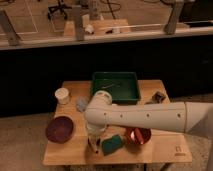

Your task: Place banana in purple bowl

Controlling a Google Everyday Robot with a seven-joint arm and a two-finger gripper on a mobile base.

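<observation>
White arm enters from 3 o'clock, elbow bends down over table. Gripper low over table's 7 o'clock part, at 3 o'clock of purple bowl, apart from it. Grip state: cannot tell. Banana: in gripper. Purple bowl at table's 8 o'clock, nothing seen inside. Teal block just beside gripper at 3 o'clock; red bowl beyond it. Green tray at 12 o'clock, white cup at 10 o'clock.
</observation>
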